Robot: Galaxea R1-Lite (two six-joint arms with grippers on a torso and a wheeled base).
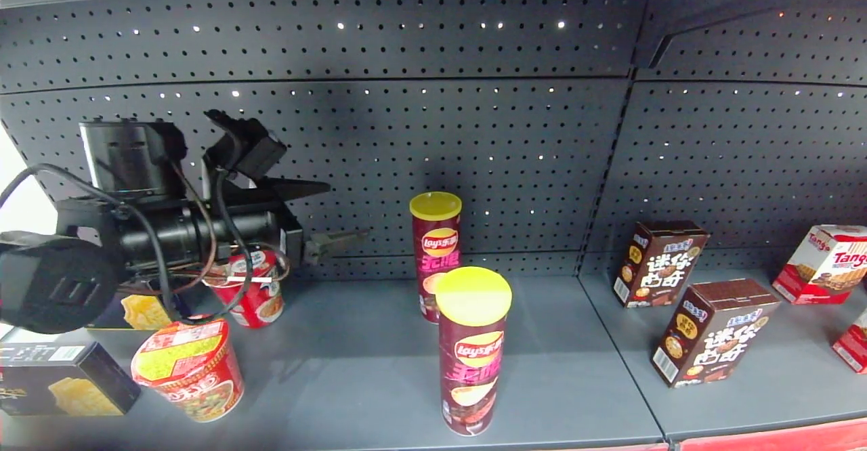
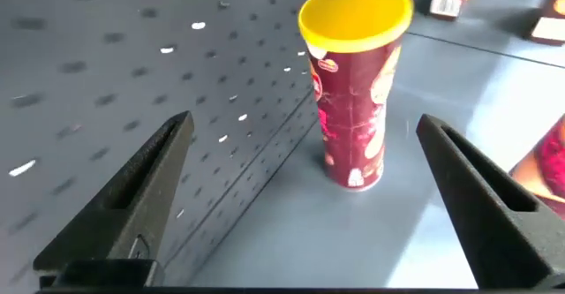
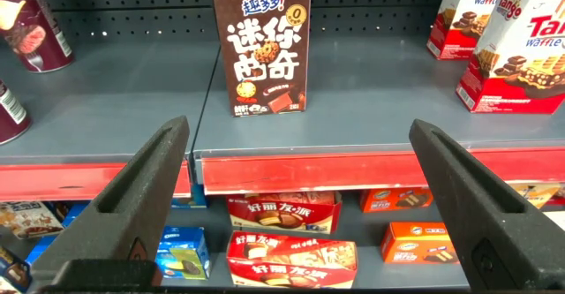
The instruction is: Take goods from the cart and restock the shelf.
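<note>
Left gripper (image 2: 305,126) faces the rear chips can (image 2: 356,91)
Its jaws are spread and empty, the upright can straight ahead; right gripper (image 3: 300,131), also spread, is farther off.

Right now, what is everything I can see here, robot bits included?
chip cans: two, maroon with yellow lids, middle of the shelf, one behind the other
noodle cups: two, red, left part
black boxes: two, black with yellow pictures, left end
cookie boxes: two, brown, right bay
wafer boxes: at least two, red and white, far right
small boxes: several, red, orange and blue, level below
shelf: one, grey
pegboard: dark, behind the goods
left claw: one, black, open, above the shelf, left of the chip cans
right claw: one, black, open, before the right bay
</note>
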